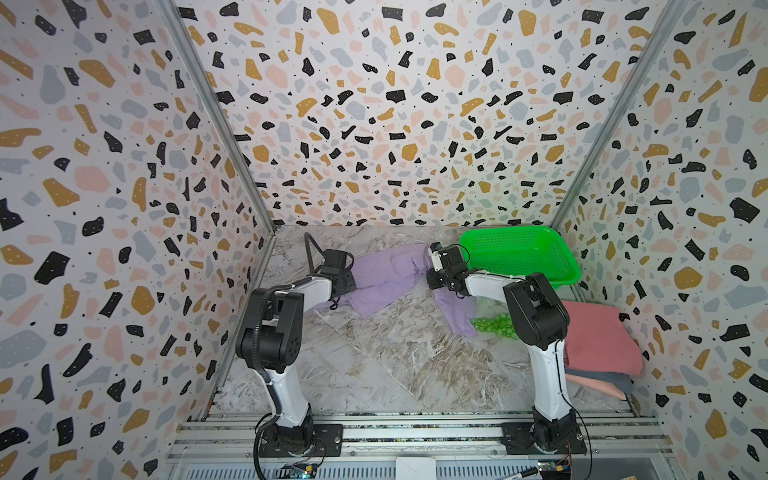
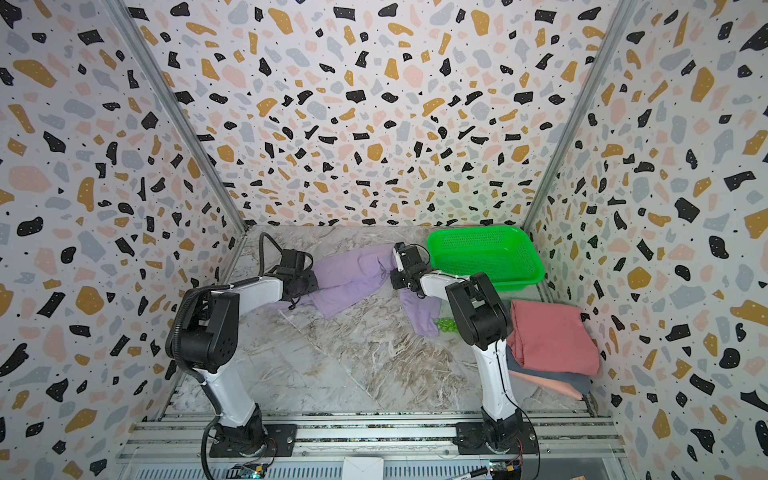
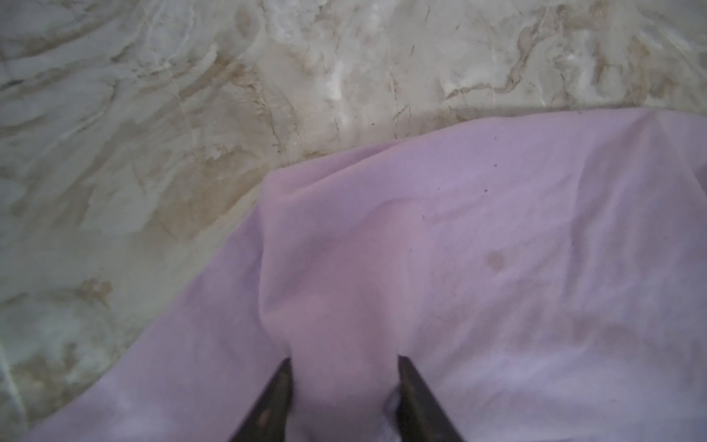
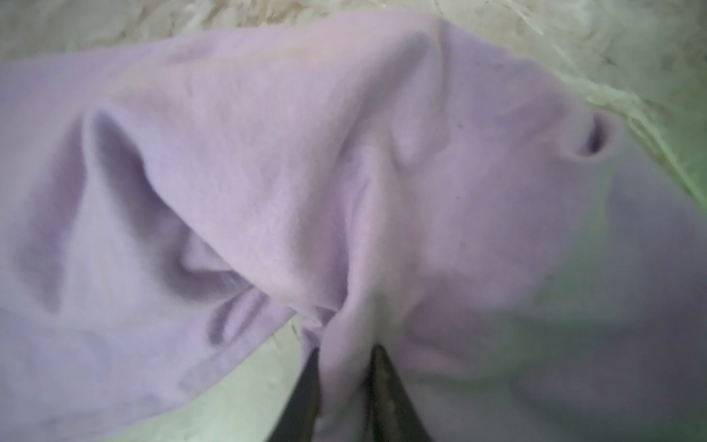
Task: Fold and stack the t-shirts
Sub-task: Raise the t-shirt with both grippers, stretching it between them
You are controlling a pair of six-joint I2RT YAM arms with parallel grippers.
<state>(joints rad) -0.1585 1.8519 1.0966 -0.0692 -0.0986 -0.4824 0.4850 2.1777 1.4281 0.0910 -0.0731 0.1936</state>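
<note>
Clamped on the purple shirt (image 1: 386, 274) at both ends. Pinching a raised ridge of cloth with left claw (image 3: 344, 361); squeezing a narrow fold tight with right claw (image 4: 346, 350).

Lies unfolded and rumpled on the tabletop (image 1: 395, 374), just left of the green basket (image 1: 519, 253), long axis running straight away from basket's left wall. Sags mid-span toward the near side. Trails one tail from off basket's near-left corner down to a clump of green balls (image 1: 494, 324); touching or overlapping them, cannot tell which.

Holding right claw close beside basket's left wall and left claw at the far end, well apart from basket. So: basket-side end on the right arm, far end on the left.

Reaching forward with both arms: elbows bent high, forearms near level, wrists tipped down onto the cloth. Crossing in front of basket's near-left corner with the right forearm.

Probably next: lift and pull apart along that axis to flatten before folding. Needs an even pull, else likely to slip off the thin basket-side fold. Worth watching the tail, could drag the balls.

Parked on basket's near side: stack of folded shirts (image 1: 598, 340), pink on top, grey-blue and salmon under.
</note>
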